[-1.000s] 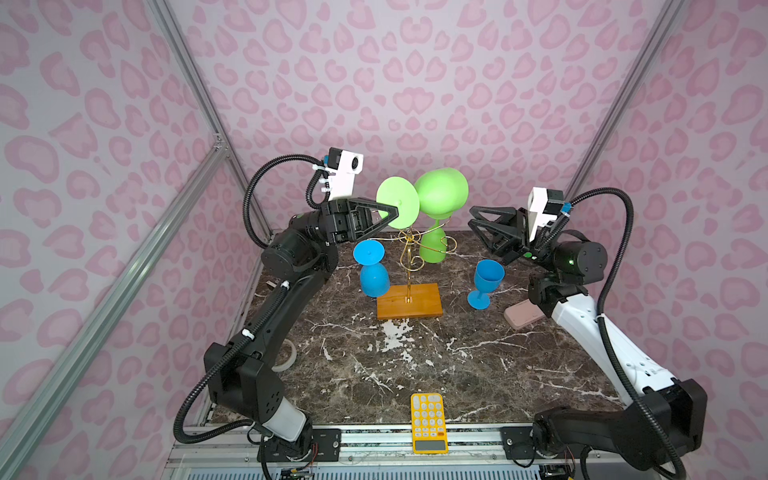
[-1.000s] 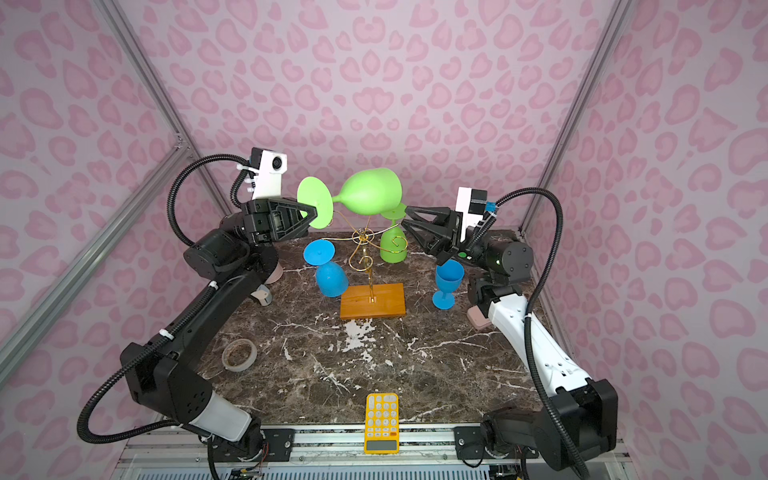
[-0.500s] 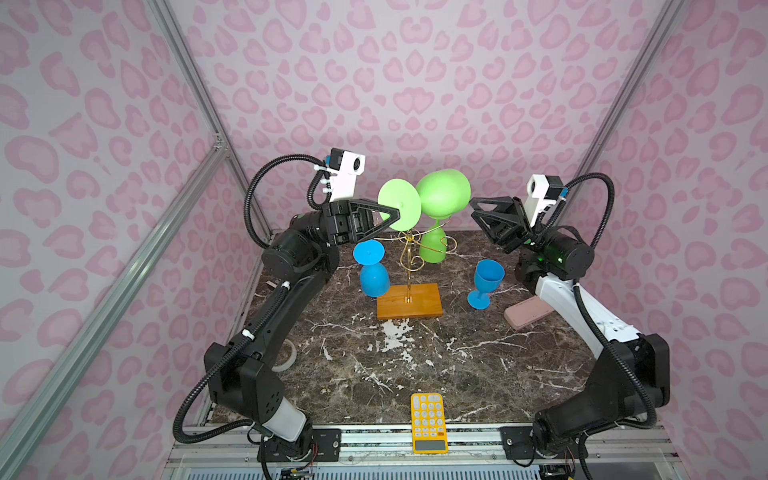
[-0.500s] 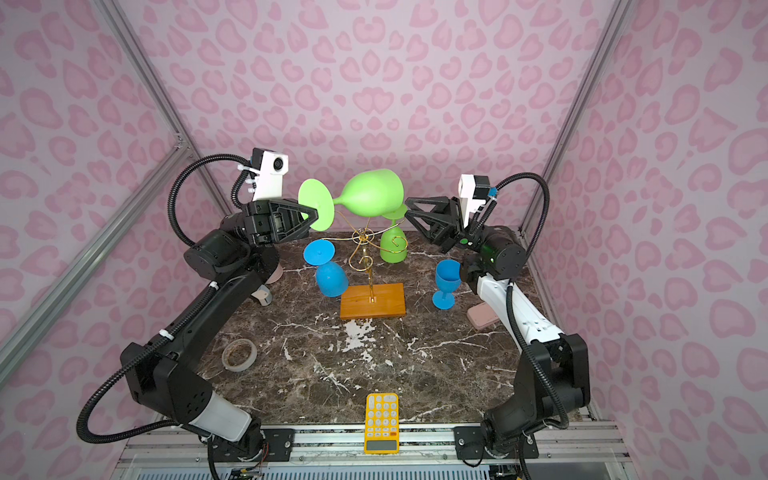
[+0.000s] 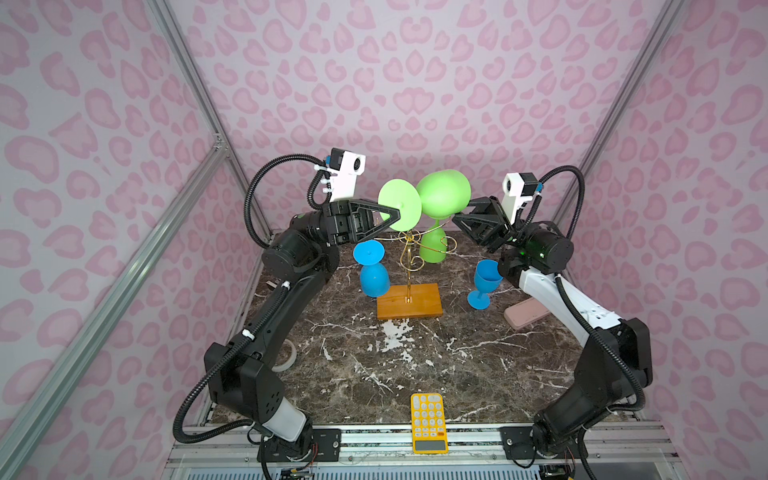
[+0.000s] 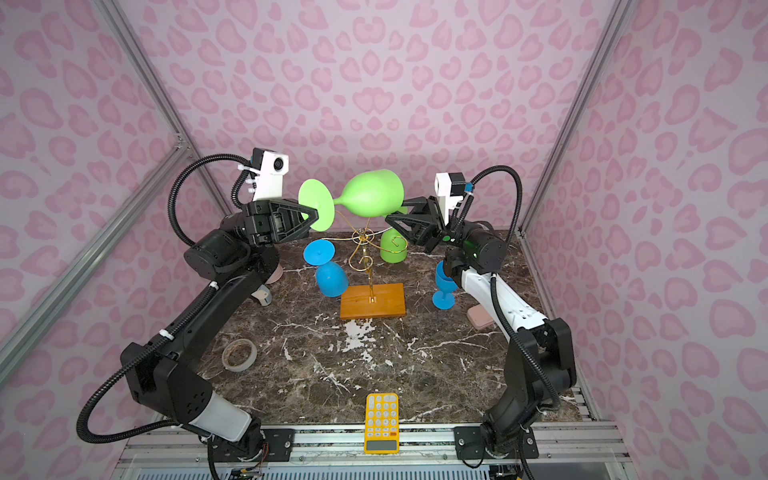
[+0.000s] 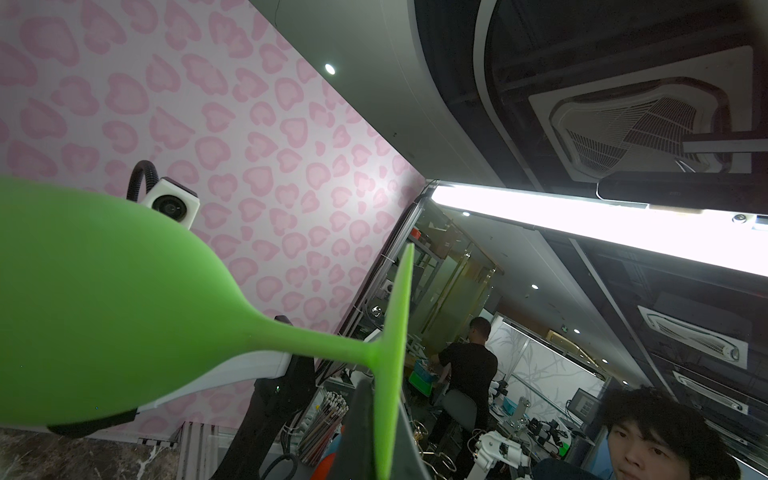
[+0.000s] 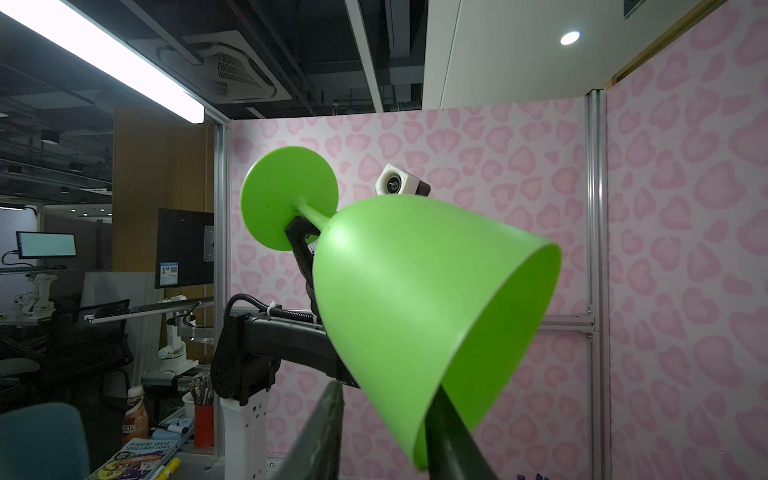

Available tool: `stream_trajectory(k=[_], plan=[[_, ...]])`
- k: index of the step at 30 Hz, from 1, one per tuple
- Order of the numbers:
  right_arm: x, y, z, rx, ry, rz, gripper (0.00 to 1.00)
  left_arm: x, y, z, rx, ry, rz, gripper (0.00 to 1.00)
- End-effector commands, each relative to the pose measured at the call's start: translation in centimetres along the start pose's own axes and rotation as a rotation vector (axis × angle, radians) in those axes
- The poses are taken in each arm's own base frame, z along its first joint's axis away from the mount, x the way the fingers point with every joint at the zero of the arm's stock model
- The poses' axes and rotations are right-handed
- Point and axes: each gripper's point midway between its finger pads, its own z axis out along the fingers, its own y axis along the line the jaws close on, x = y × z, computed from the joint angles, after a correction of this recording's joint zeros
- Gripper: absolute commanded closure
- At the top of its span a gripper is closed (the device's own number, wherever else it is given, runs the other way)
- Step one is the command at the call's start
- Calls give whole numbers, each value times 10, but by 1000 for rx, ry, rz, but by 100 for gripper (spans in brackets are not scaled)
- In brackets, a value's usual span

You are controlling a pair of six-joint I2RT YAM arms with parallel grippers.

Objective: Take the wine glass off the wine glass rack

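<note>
Our left gripper point(image 5: 395, 215) is clamped on the foot of the lime-green plastic wine glass point(image 5: 442, 193), held sideways just above the gold wire rack point(image 5: 424, 303) by the far edge of the marble desk point(image 5: 415, 361). Our right gripper point(image 5: 457, 217) straddles its rim, part open. Lift-off looks done; setting it down remains.

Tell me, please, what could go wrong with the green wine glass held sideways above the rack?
The left claw pinches the green wine glass by its foot alone, so it may pivot. The right claw straddles its rim; a tug could twist it loose. Dropped, it might hit the wine glass rack.
</note>
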Motion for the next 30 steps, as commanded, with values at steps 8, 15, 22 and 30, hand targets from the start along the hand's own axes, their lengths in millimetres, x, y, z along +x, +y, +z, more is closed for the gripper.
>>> stream_trajectory(k=[8, 15, 22, 30], plan=[[6, 19, 9, -67, 39, -26, 73, -1, 0, 0, 17, -3, -446, 96], [6, 28, 10, -77, 43, -37, 89, -5, 2, -3, 23, -21, -455, 93], [-1, 38, 9, -75, 26, -62, 97, -7, -3, -6, 17, -32, -439, 67], [-11, 42, 8, -57, -23, -76, 100, -6, -5, -11, 1, -39, -427, 43]])
